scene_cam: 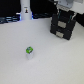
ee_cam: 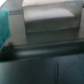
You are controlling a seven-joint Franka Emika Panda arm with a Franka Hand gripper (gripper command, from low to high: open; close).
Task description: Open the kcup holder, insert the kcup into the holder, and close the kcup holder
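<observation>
My gripper (scene_cam: 64, 11) hung at the far right of the exterior view, pressed close against the top of the black box-shaped kcup holder (scene_cam: 63, 26) with its stacked drawer fronts and small pale marks. Whether my fingers were wide or narrow I could not tell; they were lost in blur against the dark box, and I could not say if they touched it. The holder's drawers looked to be in, so I judged the opening step not yet done. The small whitish kcup with its bright green top (scene_cam: 29, 51) stood upright on the pale table (scene_cam: 55, 62), well apart from me, nearer the camera and toward the exterior view's left. So the coming move turned on the holder just beneath my hand, while the cup lay a long reach away on that near-left diagonal. A white upright cylinder with a blue glow (scene_cam: 25, 12) stood at the far left, clear of both. The wrist view gave only blurred dark surfaces, a grey boxy block (ee_cam: 50, 17) and a teal fingertip (ee_cam: 4, 27) at the edge; it showed no cup, which only the exterior view placed.
</observation>
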